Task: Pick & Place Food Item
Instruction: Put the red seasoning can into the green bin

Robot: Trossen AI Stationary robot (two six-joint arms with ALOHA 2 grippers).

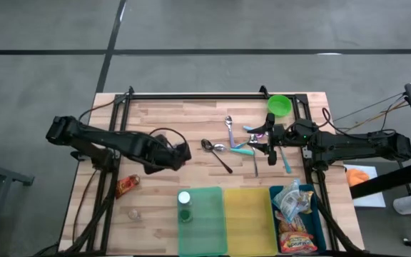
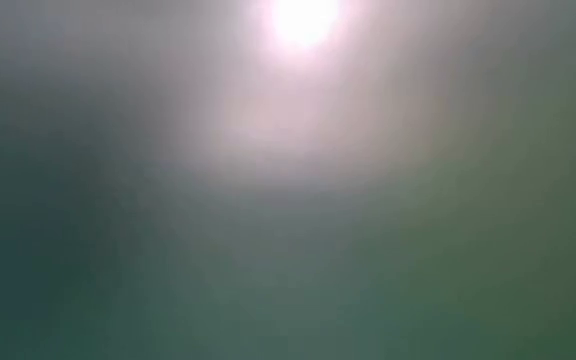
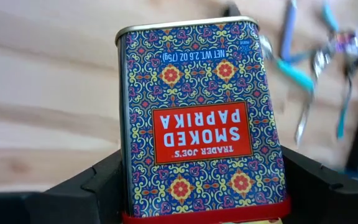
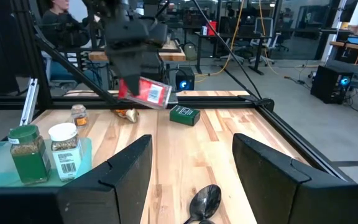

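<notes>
A smoked paprika tin (image 3: 197, 118), blue-patterned with a red label and a red lid end, sits between the fingers of my left gripper (image 1: 179, 155), left of the table's middle. In the right wrist view the tin (image 4: 146, 92) hangs above the wood. My right gripper (image 4: 191, 168) waits open and level at the right, near the utensils, with nothing between its fingers. In the high view the left arm hides the tin. My left gripper pinches the tin's two narrow sides (image 3: 124, 186) between its two fingers (image 3: 98, 186), close to the red lid end (image 3: 204, 216). The fingers slant down from above. The tin sticks out past them base first, tilted and lifted clear of the table.
Green (image 1: 202, 221), yellow (image 1: 248, 221) and blue (image 1: 295, 221) bins line the near edge; the blue one holds snack packets. Two spice jars (image 1: 184, 207) stand on the green bin. A red packet (image 1: 127, 185), a small green box (image 4: 184, 115), spoons (image 1: 216, 150) and a green cup (image 1: 280, 106) lie about.
</notes>
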